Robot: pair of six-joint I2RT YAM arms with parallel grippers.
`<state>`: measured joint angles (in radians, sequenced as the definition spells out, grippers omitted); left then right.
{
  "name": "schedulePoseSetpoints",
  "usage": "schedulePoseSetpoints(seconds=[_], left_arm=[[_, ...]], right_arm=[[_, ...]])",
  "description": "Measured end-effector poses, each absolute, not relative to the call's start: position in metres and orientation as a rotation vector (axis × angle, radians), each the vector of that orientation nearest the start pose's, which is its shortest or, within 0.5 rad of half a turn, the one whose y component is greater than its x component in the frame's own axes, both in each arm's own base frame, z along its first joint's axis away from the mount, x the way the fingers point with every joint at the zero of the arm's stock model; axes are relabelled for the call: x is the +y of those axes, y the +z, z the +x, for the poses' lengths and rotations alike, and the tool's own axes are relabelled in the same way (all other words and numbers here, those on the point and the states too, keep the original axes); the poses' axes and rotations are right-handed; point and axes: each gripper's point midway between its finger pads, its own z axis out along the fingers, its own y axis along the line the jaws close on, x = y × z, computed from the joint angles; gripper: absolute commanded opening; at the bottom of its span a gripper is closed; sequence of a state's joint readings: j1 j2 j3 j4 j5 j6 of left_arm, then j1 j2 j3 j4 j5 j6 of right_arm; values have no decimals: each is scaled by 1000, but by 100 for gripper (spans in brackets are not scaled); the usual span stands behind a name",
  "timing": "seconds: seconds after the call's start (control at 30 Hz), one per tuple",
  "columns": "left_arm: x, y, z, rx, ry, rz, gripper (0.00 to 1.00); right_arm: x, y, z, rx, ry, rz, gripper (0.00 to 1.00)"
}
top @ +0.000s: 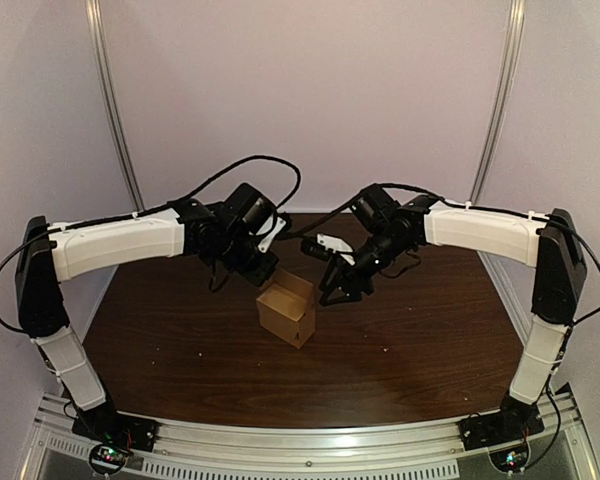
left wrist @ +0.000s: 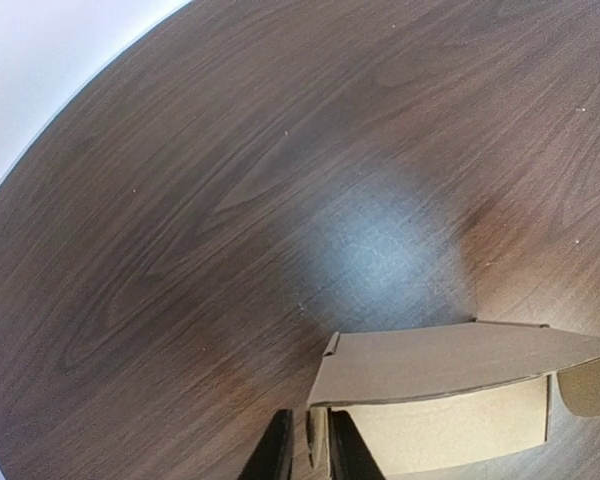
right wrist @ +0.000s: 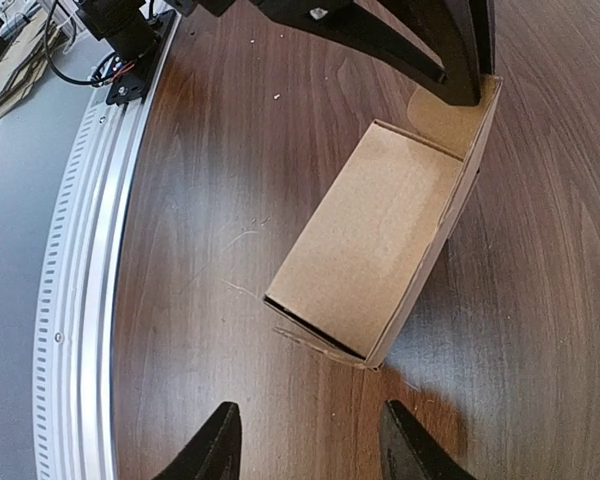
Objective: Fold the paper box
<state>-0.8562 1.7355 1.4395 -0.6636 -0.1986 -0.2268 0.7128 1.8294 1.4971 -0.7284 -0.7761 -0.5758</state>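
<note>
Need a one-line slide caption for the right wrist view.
Open right gripper poised near the paper box on the table; left gripper pinches its flap.

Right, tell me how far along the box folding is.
Done: the box already stands as a squared shell on the table.
In hand: the left gripper seems to pinch a cardboard edge at the open top. The right gripper hangs open, clear of the box.
Left: the top is open with a flap standing up, so the closing folds remain.
</note>
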Motion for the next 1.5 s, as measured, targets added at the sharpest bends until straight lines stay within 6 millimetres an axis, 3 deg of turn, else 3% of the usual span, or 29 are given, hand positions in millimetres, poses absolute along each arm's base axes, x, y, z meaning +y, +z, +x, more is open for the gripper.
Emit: schedulePoseSetpoints(seconds=[0.17, 0.37, 0.77, 1.5], left_arm=[[-324, 167, 325, 2402, -206, 701, 7], [-323, 168, 324, 2408, -202, 708, 7], [-320, 157, 321, 2443, -174, 725, 8], [-323, 154, 318, 2455, -201, 738, 0]], right_arm=[[379, 178, 252, 1832, 1053, -1701, 45], [382, 175, 253, 1846, 1047, -1700, 44], [387, 168, 250, 1857, 1040, -1718, 42], [395, 165, 247, 1862, 992, -1729, 38]])
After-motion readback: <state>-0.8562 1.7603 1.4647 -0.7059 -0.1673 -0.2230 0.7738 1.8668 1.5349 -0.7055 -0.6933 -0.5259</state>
